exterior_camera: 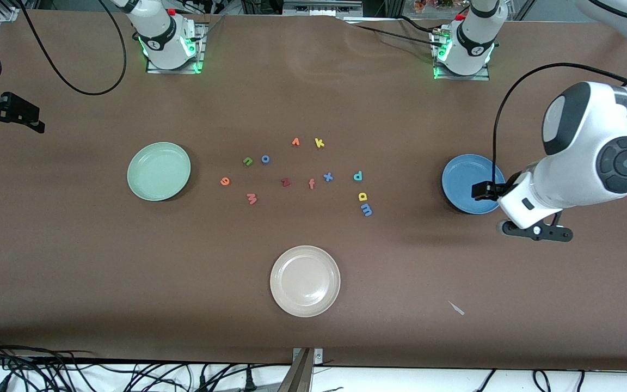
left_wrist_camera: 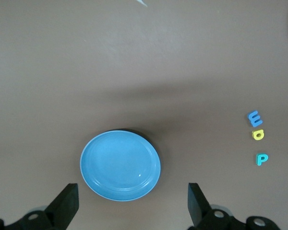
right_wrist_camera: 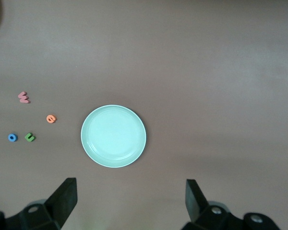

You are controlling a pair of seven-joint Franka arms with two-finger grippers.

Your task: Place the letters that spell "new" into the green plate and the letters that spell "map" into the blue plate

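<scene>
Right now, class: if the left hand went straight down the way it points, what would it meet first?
Probably the blue plate. The left hand hangs open above it, pointing down, and the plate lies between the fingers in the wrist view. The exact landing spot is unclear; it may be the plate's rim.

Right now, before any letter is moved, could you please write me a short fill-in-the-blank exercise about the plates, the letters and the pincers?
1. The left pincer hangs open over the round ____ plate.
2. The round pale green plate holds ____ letters.
3. The small yellow foam letter "a" lies between the teal foam "p" and the blue foam "____".
4. The plate nearest the front camera is ____.

Missing words: blue; no; m; cream-white
</scene>
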